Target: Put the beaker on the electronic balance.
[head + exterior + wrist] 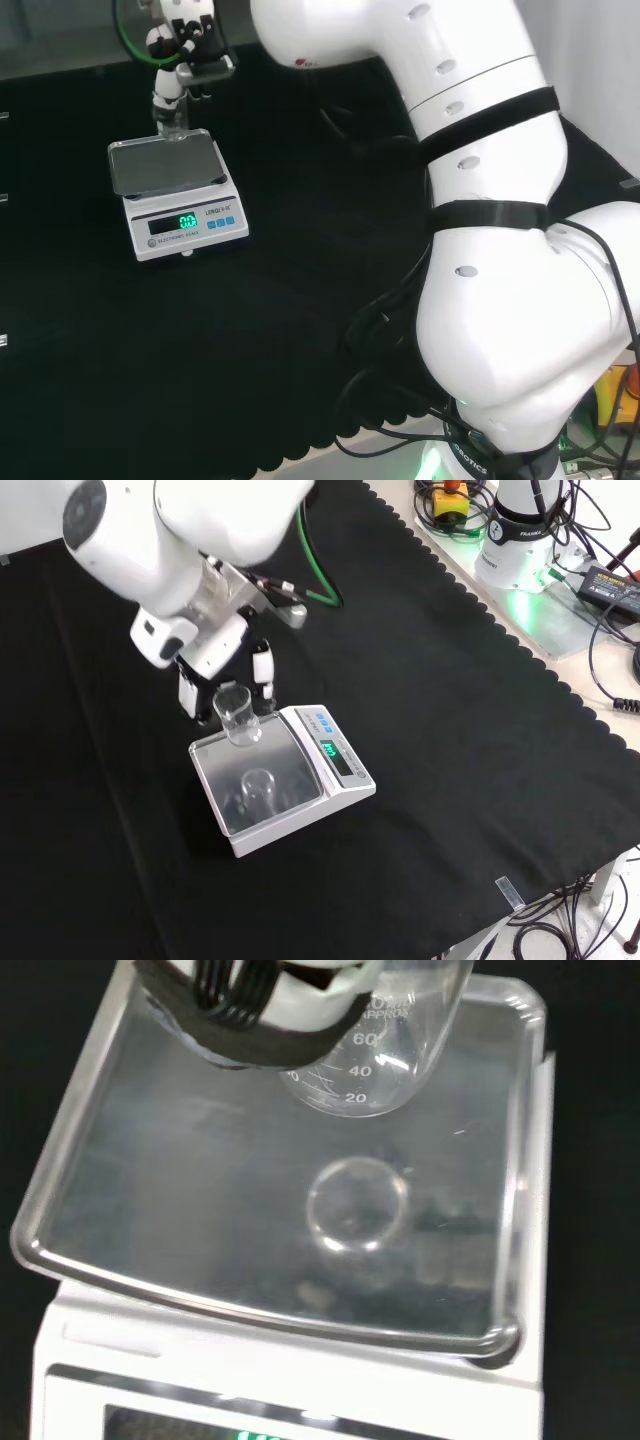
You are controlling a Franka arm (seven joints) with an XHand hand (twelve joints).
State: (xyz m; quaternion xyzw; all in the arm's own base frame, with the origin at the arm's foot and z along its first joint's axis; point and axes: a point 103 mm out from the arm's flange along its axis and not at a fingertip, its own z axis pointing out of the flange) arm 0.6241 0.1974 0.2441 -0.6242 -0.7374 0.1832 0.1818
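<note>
Above the balance (285, 780) pan, my hand (215, 650) has its fingers curled round the beaker (235, 716), held clear of the steel; lowering it squarely comes next, I judge.

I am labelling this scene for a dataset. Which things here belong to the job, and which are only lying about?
Belong to the job:
- beaker, held above the pan
- electronic balance
- robot hand, curled round the beaker

Only lying about:
- green cable
- black power adapter beside the cloth
</note>
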